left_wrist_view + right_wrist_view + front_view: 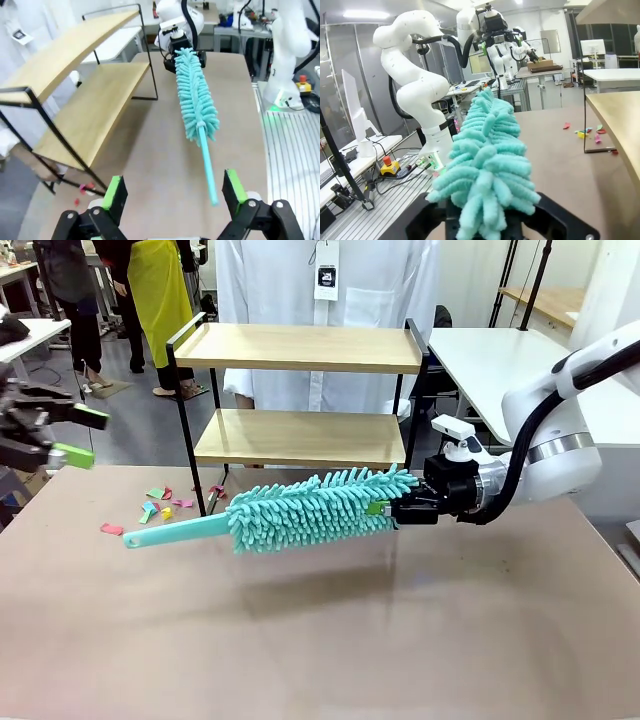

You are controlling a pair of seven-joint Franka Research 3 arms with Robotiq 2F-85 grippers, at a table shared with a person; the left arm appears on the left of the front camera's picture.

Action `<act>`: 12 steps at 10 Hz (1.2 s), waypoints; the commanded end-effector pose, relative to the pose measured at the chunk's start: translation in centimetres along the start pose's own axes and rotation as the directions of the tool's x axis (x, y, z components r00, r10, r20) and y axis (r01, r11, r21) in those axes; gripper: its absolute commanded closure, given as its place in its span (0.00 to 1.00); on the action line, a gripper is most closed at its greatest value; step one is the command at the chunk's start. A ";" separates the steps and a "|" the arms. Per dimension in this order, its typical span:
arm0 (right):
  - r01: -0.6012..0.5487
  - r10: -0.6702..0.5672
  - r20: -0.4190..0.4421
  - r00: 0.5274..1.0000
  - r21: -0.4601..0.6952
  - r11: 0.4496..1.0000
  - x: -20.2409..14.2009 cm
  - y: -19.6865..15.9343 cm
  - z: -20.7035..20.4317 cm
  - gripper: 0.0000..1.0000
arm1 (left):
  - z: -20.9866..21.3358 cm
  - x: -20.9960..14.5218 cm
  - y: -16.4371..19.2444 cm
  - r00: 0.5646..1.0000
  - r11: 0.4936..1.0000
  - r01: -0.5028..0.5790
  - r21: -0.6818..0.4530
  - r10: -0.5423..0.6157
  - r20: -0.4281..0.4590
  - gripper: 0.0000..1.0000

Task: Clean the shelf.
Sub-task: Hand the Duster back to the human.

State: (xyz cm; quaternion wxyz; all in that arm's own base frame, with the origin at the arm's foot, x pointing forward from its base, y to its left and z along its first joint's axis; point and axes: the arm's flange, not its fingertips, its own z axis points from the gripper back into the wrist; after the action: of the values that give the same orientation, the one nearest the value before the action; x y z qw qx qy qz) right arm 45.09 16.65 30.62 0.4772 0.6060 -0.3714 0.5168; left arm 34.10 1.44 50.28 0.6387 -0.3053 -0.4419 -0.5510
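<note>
Front view | right tool grips fluffy turquoise microfibre duster by head end, axis horizontal | two-tier wooden shelf directly behind | left tool open, farther.

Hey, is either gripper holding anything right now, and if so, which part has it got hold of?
The right gripper holds the teal duster by the tip of its fluffy head, so the handle points away from it. The left gripper is open and holds nothing.

White jointed arms with black cables — each black gripper has green pads.
</note>
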 end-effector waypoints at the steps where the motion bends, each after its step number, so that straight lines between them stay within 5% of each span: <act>1: -0.007 0.007 0.005 1.000 -0.011 1.000 0.2 0.0 -0.2 1.00 | 1.8 -3.4 -3.4 1.000 1.000 0.004 0.017 -0.004 0.027 0.00; 2: -0.007 0.007 0.005 1.000 -0.011 1.000 0.2 0.0 -0.2 1.00 | 2.8 -3.7 -3.5 0.999 0.999 -0.039 0.029 0.038 0.028 0.00; 3: 0.000 0.000 0.000 1.000 0.000 1.000 0.0 0.0 0.0 0.83 | 1.8 -1.3 -0.4 1.000 1.000 -0.006 0.010 0.006 0.016 0.00; 8: -0.232 0.249 0.056 0.967 -0.211 0.950 14.1 8.8 -0.6 0.83 | 1.8 -1.3 -0.4 1.000 1.000 -0.006 0.010 0.006 0.016 0.00; 12: -0.270 0.408 0.110 0.906 -0.592 0.759 23.3 13.9 4.6 0.83 | 1.8 -1.3 -0.4 1.000 1.000 -0.006 0.010 0.006 0.016 0.00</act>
State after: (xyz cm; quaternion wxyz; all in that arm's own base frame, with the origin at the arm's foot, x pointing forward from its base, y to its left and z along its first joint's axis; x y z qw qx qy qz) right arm 37.99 9.55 56.30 0.4683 0.4450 -0.6328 0.4268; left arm 33.06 3.58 49.80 0.6515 -0.3047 -0.4346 -0.5420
